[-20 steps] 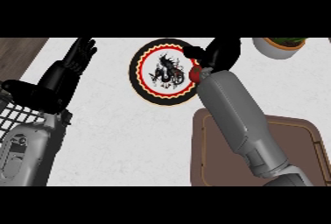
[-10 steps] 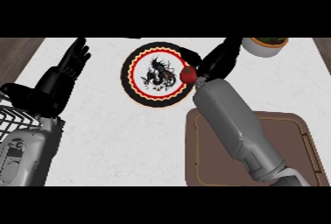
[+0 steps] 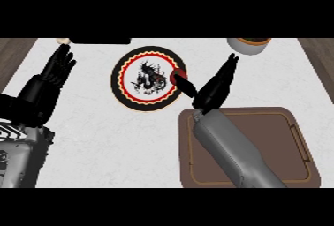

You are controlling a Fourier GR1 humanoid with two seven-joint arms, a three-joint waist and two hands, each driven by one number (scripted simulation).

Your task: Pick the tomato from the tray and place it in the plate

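Observation:
The round plate (image 3: 145,95), with a red, black and yellow rim and a black dragon in its middle, lies at the centre back of the counter. A red tomato (image 3: 174,77) rests on the plate's right edge. My right hand (image 3: 213,92) is just right of it, above the tray's far left corner. Its fingers are straight and point away from me, and its thumb reaches toward the tomato and hides part of it. The hand is open and holds nothing. The brown tray (image 3: 280,145) lies at the right, partly under my right forearm.
My left hand (image 3: 51,78) rests open at the left, fingers up. A brown-and-white bowl (image 3: 249,44) stands at the back right. A black object (image 3: 99,40) and a small pale thing (image 3: 63,41) sit at the back left. Wooden strips run along both sides.
My right hand has let go of the tomato, which now lies on the plate's right edge. The fingers have straightened and the hand has drawn back toward the tray.

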